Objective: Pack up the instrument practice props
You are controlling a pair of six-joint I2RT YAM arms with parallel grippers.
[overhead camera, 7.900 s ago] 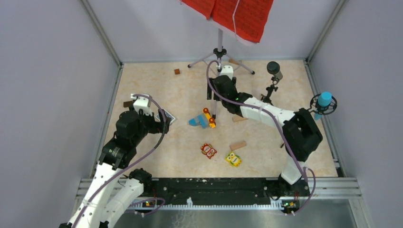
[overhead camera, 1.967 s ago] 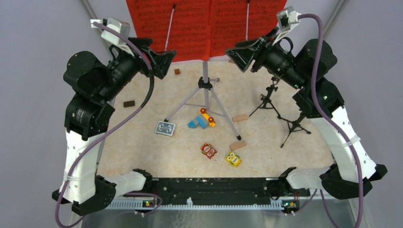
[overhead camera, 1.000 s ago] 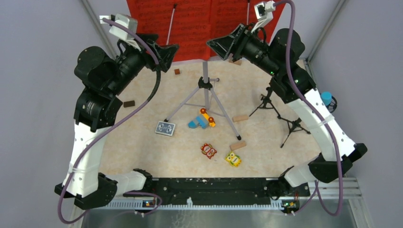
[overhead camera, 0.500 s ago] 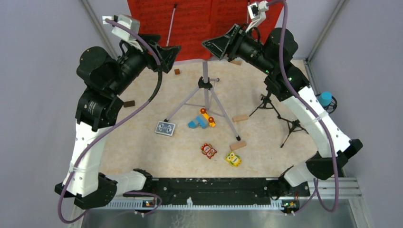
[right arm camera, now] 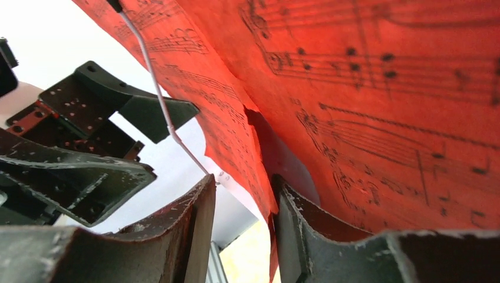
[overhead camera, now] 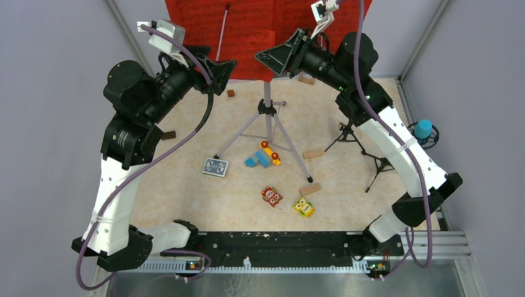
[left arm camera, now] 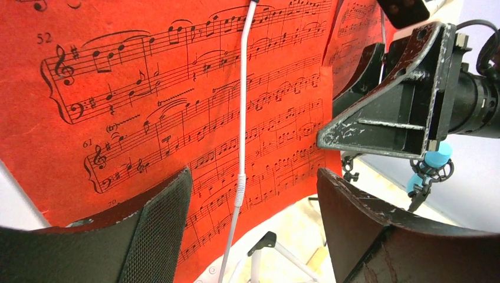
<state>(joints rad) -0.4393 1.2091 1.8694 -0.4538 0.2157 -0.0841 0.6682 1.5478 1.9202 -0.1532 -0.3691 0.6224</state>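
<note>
Nothing looks packed: red sheets [overhead camera: 247, 28] sit on the music stand [overhead camera: 267, 108], left claw [left arm camera: 252, 177] wide before them, right claw [right arm camera: 243, 184] narrow around one edge.

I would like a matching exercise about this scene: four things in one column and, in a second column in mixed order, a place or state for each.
Things
1. music sheets
2. blue microphone
3. card deck
4. left hand

Place or state
A. lying flat, left of the tripod legs
B. open, facing the red pages
C. far right of the top view
D. red, raised at the back

Pairs: 1-D, 2-C, 3-A, 4-B
</note>
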